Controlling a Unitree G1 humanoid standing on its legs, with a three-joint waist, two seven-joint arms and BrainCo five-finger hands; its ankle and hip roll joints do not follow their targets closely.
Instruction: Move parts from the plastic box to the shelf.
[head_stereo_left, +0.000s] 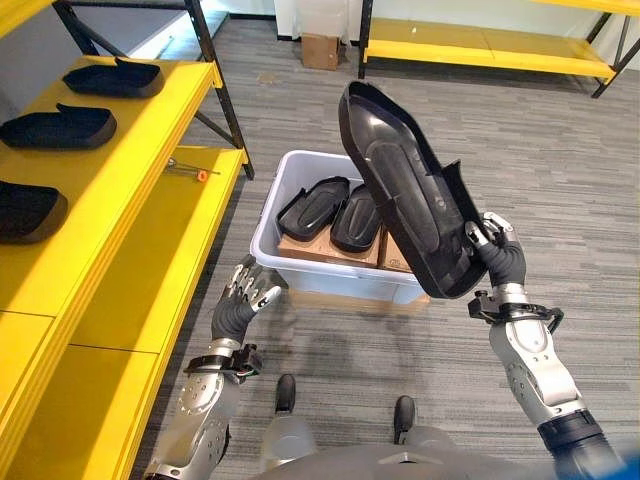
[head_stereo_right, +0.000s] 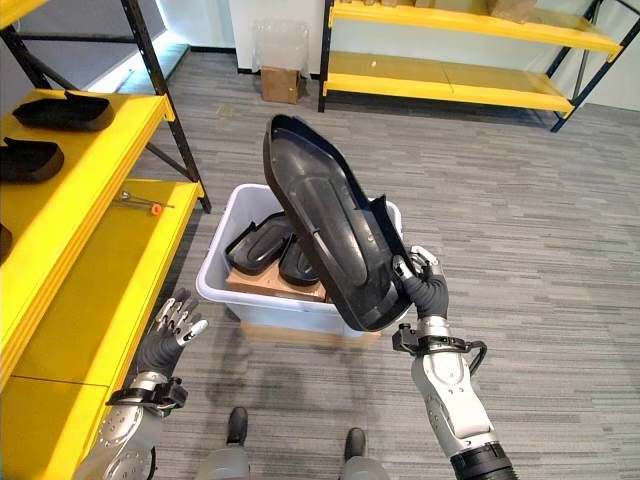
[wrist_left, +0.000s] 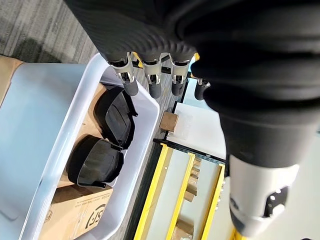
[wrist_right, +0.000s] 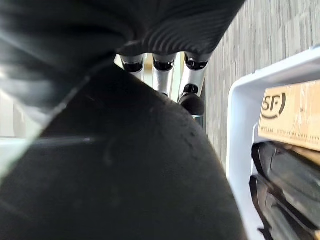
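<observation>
A long black moulded part (head_stereo_left: 410, 190) stands tilted in the air over the right side of the white plastic box (head_stereo_left: 300, 262). My right hand (head_stereo_left: 500, 260) grips its lower end, fingers curled round the edge; the right wrist view shows the part (wrist_right: 125, 180) pressed against those fingers. Two more black parts (head_stereo_left: 312, 207) (head_stereo_left: 356, 216) lie in the box on brown cardboard. My left hand (head_stereo_left: 243, 296) hovers open by the box's left front corner, holding nothing. Three black parts (head_stereo_left: 112, 78) (head_stereo_left: 55, 127) (head_stereo_left: 25, 210) rest on the yellow shelf's (head_stereo_left: 140, 140) upper level at left.
The shelf's lower yellow board (head_stereo_left: 170, 260) runs along the left beside the box, with a small orange-tipped tool (head_stereo_left: 190, 170) on it. A cardboard box (head_stereo_left: 320, 50) and another yellow rack (head_stereo_left: 480, 50) stand at the back. Grey plank floor lies to the right.
</observation>
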